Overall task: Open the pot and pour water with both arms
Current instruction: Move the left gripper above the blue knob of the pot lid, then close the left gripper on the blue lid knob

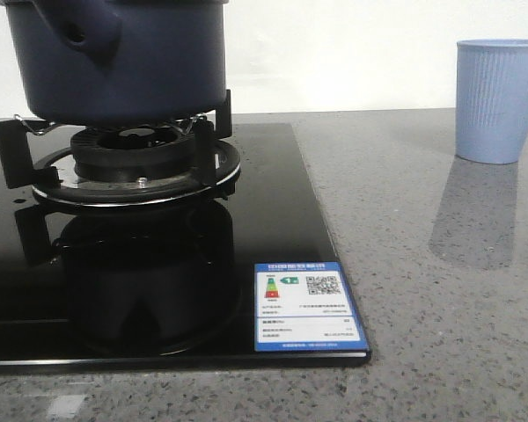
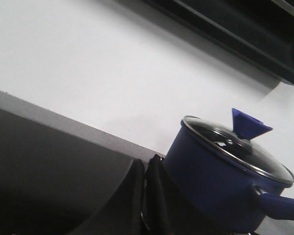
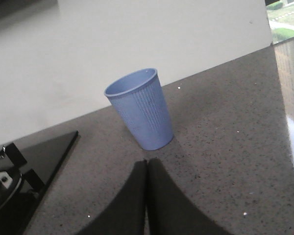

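Observation:
The dark navy pot [image 1: 123, 61] sits on the gas burner at the upper left of the front view, its stubby tube handle [image 1: 81, 31] pointing toward the camera. In the left wrist view the pot [image 2: 215, 186] carries a glass lid [image 2: 235, 149] with a blue knob [image 2: 248, 125]. My left gripper [image 2: 146, 164] is shut and empty, a little short of the pot. The light blue ribbed cup [image 1: 499, 99] stands upright on the counter at the right. My right gripper [image 3: 147, 163] is shut and empty, just short of the cup [image 3: 142, 110]. Neither gripper shows in the front view.
A black glass cooktop [image 1: 158, 290] with a blue energy label [image 1: 305, 307] covers the left of the grey speckled counter [image 1: 440, 290]. Black pan supports [image 1: 213, 136] ring the burner [image 1: 132, 163]. A white wall runs behind.

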`<state>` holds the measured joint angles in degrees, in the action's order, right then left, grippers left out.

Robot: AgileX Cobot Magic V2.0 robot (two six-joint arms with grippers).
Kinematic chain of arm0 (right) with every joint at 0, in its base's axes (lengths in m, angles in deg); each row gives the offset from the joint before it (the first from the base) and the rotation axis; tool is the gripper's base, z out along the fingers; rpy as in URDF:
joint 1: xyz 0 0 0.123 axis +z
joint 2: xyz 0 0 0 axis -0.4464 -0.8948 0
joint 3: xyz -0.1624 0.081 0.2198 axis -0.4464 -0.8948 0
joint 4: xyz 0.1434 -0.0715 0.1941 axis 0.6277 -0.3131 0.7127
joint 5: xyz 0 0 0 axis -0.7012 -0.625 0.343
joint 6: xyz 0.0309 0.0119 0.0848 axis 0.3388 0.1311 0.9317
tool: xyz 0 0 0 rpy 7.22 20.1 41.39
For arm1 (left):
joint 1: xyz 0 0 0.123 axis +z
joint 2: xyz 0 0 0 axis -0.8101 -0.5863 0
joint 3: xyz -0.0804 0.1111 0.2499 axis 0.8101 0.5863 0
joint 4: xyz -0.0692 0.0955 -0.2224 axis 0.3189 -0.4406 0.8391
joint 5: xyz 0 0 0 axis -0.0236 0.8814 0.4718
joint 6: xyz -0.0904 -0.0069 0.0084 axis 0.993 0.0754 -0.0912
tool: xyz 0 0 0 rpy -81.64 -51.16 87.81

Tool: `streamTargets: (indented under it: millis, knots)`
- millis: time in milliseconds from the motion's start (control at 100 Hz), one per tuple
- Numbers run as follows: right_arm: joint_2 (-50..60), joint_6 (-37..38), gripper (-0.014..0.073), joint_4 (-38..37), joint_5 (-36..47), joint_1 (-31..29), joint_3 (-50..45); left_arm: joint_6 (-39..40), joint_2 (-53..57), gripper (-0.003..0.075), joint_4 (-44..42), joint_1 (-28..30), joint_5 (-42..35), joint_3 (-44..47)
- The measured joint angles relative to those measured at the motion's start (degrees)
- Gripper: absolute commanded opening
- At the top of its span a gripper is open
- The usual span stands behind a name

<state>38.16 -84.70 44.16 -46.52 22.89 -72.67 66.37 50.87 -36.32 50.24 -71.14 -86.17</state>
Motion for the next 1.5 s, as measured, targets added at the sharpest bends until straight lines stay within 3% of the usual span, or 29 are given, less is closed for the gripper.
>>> streamTargets:
  millis: [170,320,570,640,710,810,910,980,1150,1500]
  knots:
    - [-12.06,-2.13,-0.0066,-5.67,-8.09,0.39,10.13,-0.58,-10.76,-0.0019,-5.06,0.0,10.02,-11.6]
    - [-20.83,-6.73,-0.0066,-6.79,-11.14,4.32,16.26,-8.73,-20.56,-0.0019,-4.43,0.0,17.7,-19.5]
    - [-27.41,-10.43,-0.0066,-6.93,-10.75,10.33,18.78,-17.37,-29.99,0.0001,1.97,-5.2,18.35,-25.44]
    - [-27.54,-10.51,-0.0052,-6.93,-10.13,10.45,18.78,-20.3,-31.96,0.0065,3.78,-7.66,17.22,-26.17]
    - [-27.54,-10.51,0.0024,-6.93,-9.79,10.45,18.78,-22.13,-33.93,0.0179,5.04,-10.35,15.55,-26.8]
    - [-27.54,-10.56,0.0258,-6.93,-9.79,10.45,18.78,-22.99,-36.94,0.0412,5.69,-14.3,12.51,-27.57]
    - [-27.54,-10.56,0.0473,-6.93,-9.79,10.45,18.78,-23.32,-40.29,0.0539,6.02,-18.21,8.03,-28.28]
    - [-27.54,-10.56,0.0533,-6.93,-9.79,10.45,18.78,-23.31,-42.82,0.0536,6.02,-20.48,5.17,-29.08]
    - [-27.54,-10.56,0.0529,-6.93,-9.79,10.45,18.78,-23.33,-50.14,0.0484,6.02,-24.32,-0.25,-31.35]
    - [-27.54,-10.56,0.0529,-6.93,-10.57,10.45,18.78,-23.43,-65.78,0.051,5.56,-25.13,-6.92,-39.65]
